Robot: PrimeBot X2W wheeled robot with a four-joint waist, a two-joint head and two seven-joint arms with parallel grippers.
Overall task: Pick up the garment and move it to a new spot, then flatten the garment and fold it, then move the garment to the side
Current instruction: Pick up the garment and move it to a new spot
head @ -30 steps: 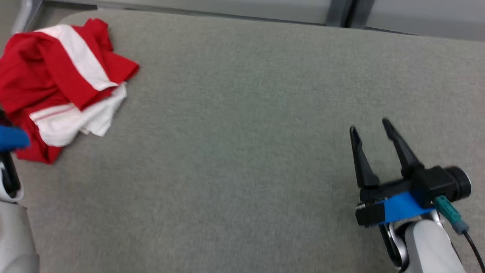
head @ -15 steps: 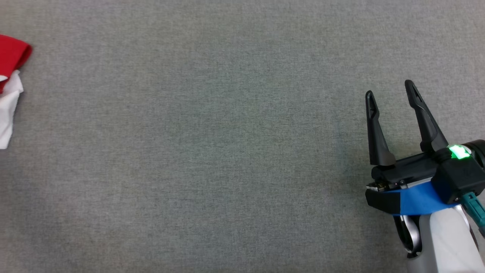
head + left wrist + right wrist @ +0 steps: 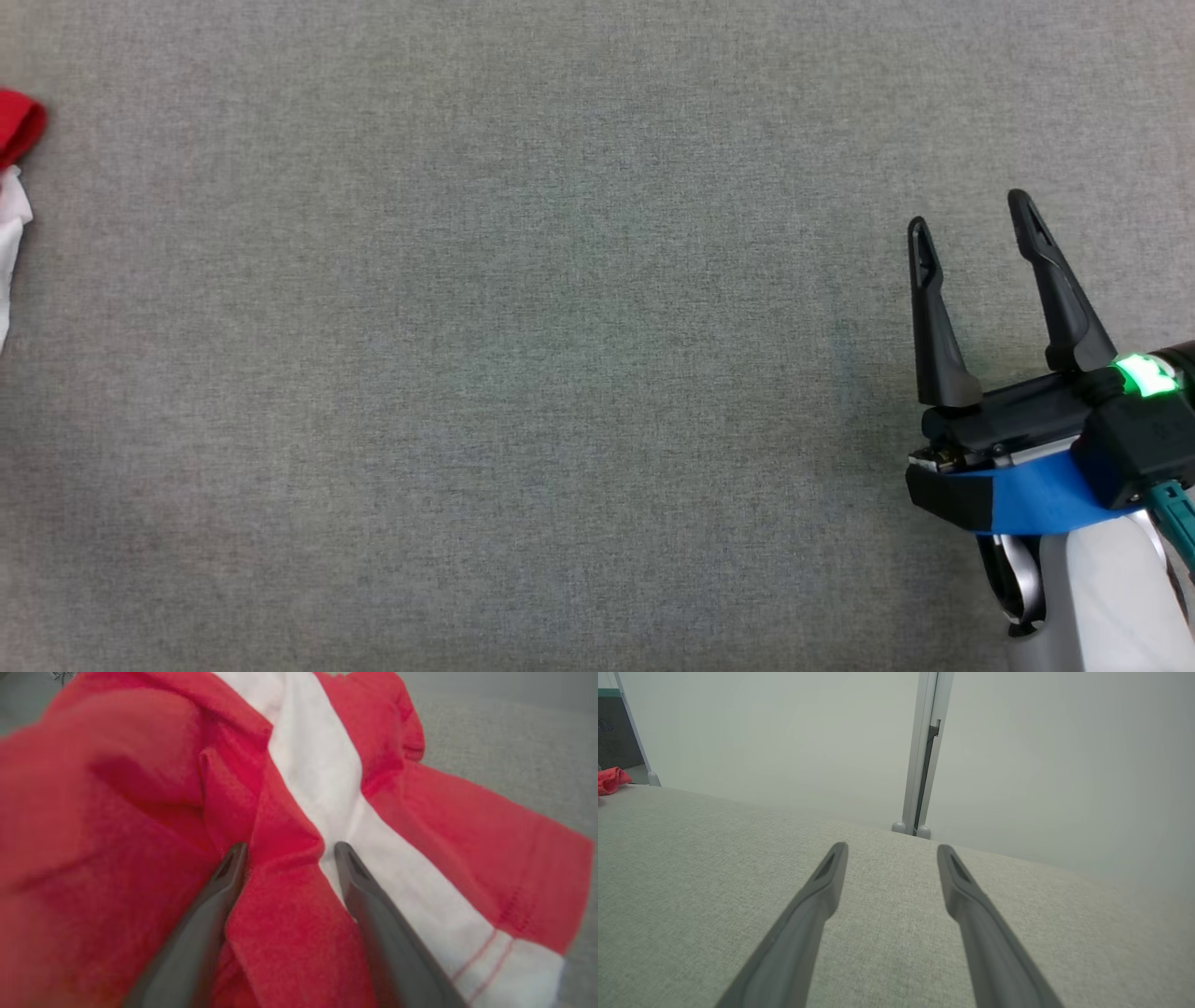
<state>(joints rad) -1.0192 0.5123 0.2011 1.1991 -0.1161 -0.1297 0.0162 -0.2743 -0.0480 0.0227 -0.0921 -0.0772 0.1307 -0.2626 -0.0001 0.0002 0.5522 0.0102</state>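
The garment (image 3: pixel 467 826) is red with a broad white stripe and lies crumpled on the grey table. A small edge of the garment (image 3: pixel 14 140) shows at the far left of the head view, and a red scrap of the garment (image 3: pixel 612 779) at the far left of the right wrist view. My left gripper (image 3: pixel 285 851) is open, its two fingers pressed down on either side of a raised red fold. My right gripper (image 3: pixel 971 215) stands open over bare table at the right, far from the cloth, nothing between its fingers (image 3: pixel 831 868).
The grey fabric table (image 3: pixel 560 373) stretches wide between the garment and the right gripper. In the right wrist view the table's far edge (image 3: pixel 1017 858) meets a pale wall with a vertical metal post (image 3: pixel 924 751).
The head camera has swung right and down, so the garment has slid almost out of its left edge. The right gripper stays open and shows slightly higher in the picture.
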